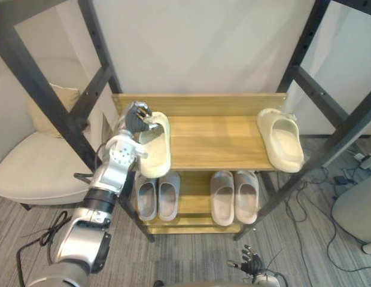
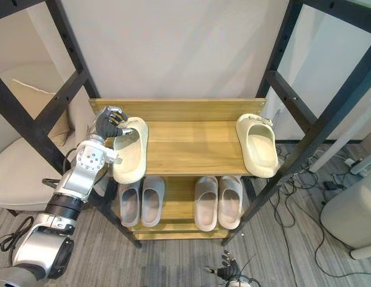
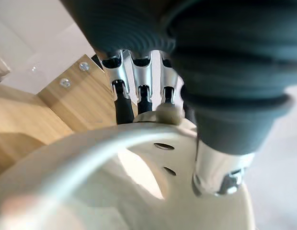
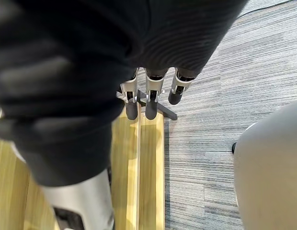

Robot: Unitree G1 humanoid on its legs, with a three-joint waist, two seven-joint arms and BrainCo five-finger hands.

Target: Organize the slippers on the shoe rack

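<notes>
- Two cream slippers lie on the top shelf [image 1: 215, 143] of the shoe rack [image 1: 197, 103], one at each end and well apart.
- Four grey slippers sit on the lower shelf in two side-by-side pairs: a left pair [image 1: 169, 194] and a right pair [image 1: 223, 196].
- The left cream slipper [image 1: 157, 152] lies along the shelf's left edge, its near end hanging over the front edge.
- The right cream slipper [image 1: 282, 140] lies by the right edge, free of either hand.
- The left hand [image 1: 134, 119] reaches to the back-left corner of the top shelf. Its fingers [image 3: 139, 91] are curled over the far end of the left cream slipper with the thumb on the other side — clamped on it.
- The right hand [image 1: 252, 261] hangs low in front of the rack, fingers [image 4: 149, 100] loose and holding nothing.
</notes>
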